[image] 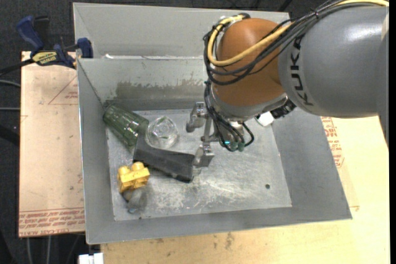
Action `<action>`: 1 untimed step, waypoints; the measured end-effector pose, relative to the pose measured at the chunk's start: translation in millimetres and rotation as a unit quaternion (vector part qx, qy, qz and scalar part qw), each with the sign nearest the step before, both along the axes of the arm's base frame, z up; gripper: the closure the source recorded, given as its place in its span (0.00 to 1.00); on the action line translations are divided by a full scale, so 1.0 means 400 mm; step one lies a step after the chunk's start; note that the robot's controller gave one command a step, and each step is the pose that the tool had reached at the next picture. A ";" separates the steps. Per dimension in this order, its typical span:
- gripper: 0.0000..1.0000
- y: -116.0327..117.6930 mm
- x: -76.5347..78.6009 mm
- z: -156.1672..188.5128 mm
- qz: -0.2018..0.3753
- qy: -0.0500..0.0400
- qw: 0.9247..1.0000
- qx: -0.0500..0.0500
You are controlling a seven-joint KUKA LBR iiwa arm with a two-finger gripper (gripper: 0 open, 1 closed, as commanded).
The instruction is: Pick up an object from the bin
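Grey bin (247, 185), camera view: I see my tool (201, 138) down low, spread and pinching nothing, just beside the right end of a dark flat slab (162, 161) mid-floor. By my reckoning nothing is picked yet; gripping and lifting remain.

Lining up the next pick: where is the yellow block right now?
The yellow block lies lower left in the camera view, near the bin's corner, just left of the dark slab and below the green glass.
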State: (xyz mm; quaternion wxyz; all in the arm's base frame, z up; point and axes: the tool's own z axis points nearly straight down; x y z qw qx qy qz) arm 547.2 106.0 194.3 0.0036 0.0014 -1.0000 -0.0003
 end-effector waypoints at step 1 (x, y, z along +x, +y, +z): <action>0.00 -0.001 0.004 0.010 -0.001 -0.004 1.000 0.000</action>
